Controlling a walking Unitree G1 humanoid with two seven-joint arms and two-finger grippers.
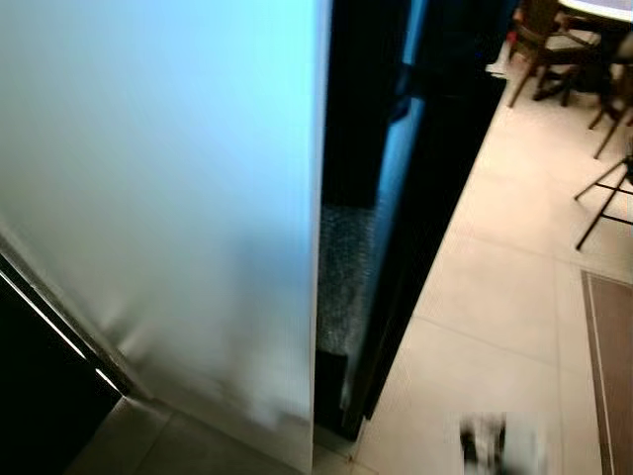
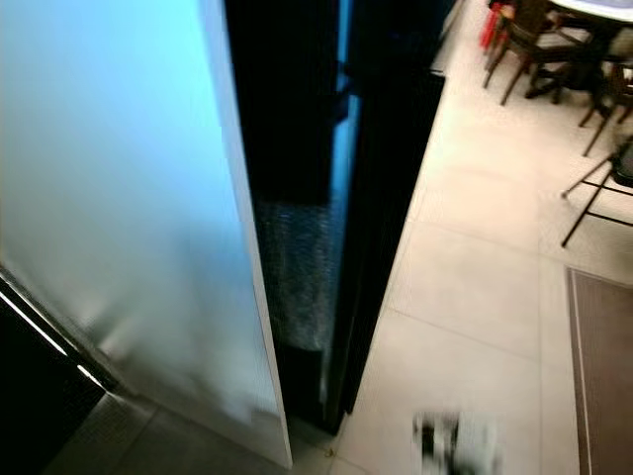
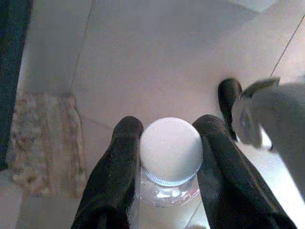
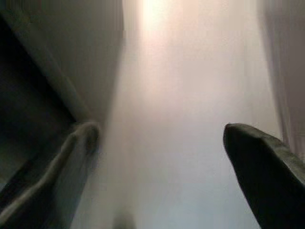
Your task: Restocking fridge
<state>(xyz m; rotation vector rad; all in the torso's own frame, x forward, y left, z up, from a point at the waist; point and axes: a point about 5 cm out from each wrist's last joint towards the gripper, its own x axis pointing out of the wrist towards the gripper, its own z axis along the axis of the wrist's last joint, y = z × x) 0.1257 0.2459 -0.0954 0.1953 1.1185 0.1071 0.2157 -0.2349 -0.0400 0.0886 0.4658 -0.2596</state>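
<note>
The tall pale frosted-white partition or door panel (image 1: pixel 158 198) occupies the left half of the head views, its broad face turned to the camera, with the dark, closed exterior of the fridge beside it, on which a bluish reflection and a patch of textured grey surface can be made out; whether shelves are stocked cannot be determined, as the fridge is shut. The light beige tiled floor (image 1: pixel 495 297) extends to the right, carrying the edge of a brown rectangular rug (image 1: pixel 611 356) and, well apart at the top right, dark wooden chairs (image 1: pixel 539 45) grouped at a round white-topped counter (image 1: pixel 598 8). In the left wrist view, the left claw (image 3: pixel 167 162) is closed on a clear plastic bottle with a white ribbed screw cap (image 3: pixel 170 150), one black finger on each side of the neck just below the cap; a mottled tan mat (image 3: pixel 43 138) lies on the floor beneath. In the right wrist view, the right claw (image 4: pixel 157 138) is spread wide with nothing between its fingers, facing the pale blurred floor. Judgement of progress: the item is picked up and carried to the fridge, and the door is still shut. Remaining steps are likely to open the door with the free right claw, place the bottle on a shelf, and shut the door.
</note>
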